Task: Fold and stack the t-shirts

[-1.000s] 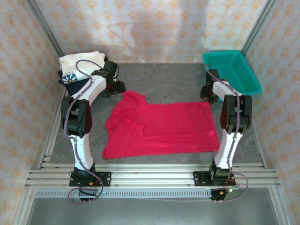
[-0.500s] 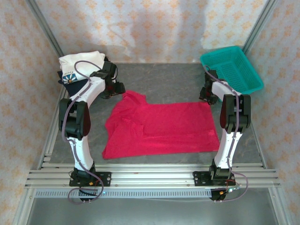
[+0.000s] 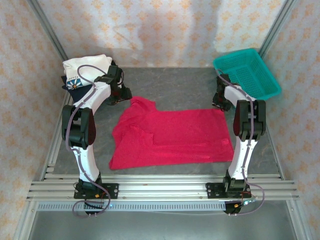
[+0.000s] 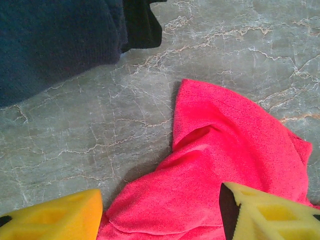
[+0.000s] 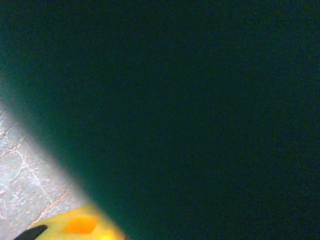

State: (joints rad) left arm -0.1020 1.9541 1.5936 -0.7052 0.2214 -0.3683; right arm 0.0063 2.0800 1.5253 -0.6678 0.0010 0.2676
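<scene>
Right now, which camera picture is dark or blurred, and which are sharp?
Right wrist view: mostly dark and unfocused, a teal surface very close, probably the basket. Left wrist view: sharp, evenly lit, the red t-shirt shows its weave. Top view: clear, soft shadows.

No lettering, brand or number could be read. The round blue emblem on the white t-shirt, at ten o'clock, was too small to decipher.

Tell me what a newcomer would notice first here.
The bright red cloth t-shirt lies spread and rumpled at the centre of the top view. The teal plastic mesh basket sits in the far right corner, the white t-shirt with a blue round emblem in the far left. The left claw hangs open over the red shirt's far left end.
</scene>
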